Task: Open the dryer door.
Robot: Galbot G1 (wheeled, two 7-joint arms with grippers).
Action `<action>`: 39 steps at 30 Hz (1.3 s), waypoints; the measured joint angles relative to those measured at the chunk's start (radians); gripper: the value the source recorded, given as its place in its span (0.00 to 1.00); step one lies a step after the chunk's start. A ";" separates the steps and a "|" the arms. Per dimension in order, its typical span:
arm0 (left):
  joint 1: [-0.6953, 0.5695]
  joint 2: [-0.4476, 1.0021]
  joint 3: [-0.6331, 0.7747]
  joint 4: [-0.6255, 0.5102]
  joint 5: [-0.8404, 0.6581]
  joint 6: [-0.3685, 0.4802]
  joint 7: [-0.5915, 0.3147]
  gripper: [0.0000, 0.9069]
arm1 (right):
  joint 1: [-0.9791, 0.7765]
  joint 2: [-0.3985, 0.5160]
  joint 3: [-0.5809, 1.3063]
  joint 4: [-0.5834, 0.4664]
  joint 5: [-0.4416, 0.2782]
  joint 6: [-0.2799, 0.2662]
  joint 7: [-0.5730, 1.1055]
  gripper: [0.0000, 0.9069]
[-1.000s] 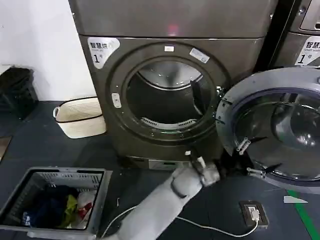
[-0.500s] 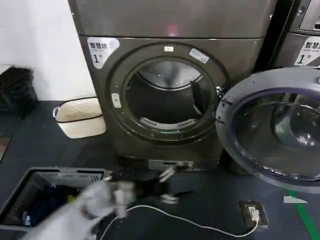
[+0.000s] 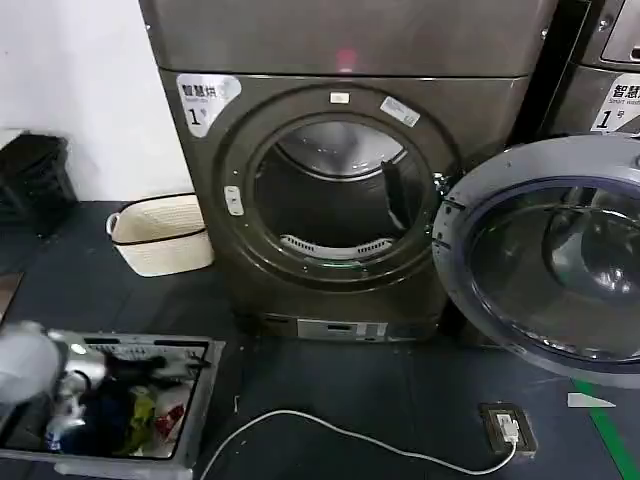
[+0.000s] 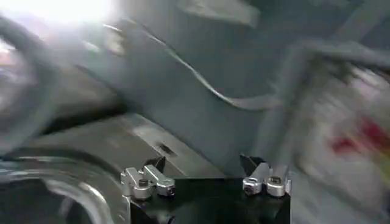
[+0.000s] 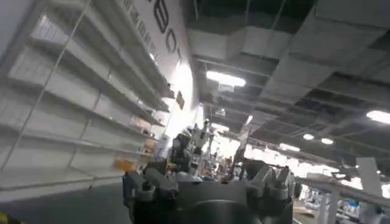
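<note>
the dryer door [image 3: 545, 260], swung wide at right, looks heavy, rigid, hinge-bound, best held by its rim; left gripper [image 4: 206, 181] jaws released, right gripper's i cannot tell.

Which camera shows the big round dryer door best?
The head view. The dryer door hangs wide open beside the dryer, with its grey inner face and dark glass showing. The left wrist view is too blurred to pick the door out, and the right wrist view looks at shelves and the ceiling.
</note>
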State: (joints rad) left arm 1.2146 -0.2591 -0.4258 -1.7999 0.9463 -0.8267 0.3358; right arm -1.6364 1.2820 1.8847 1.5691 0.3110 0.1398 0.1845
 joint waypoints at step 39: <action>0.005 0.008 -0.092 0.143 0.633 0.003 0.000 1.00 | 0.007 0.015 -0.005 -0.035 -0.022 0.036 -0.011 1.00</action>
State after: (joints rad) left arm 1.2199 -0.2510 -0.5182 -1.6569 1.5797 -0.8238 0.3362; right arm -1.6298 1.2972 1.8793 1.5344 0.2890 0.1755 0.1733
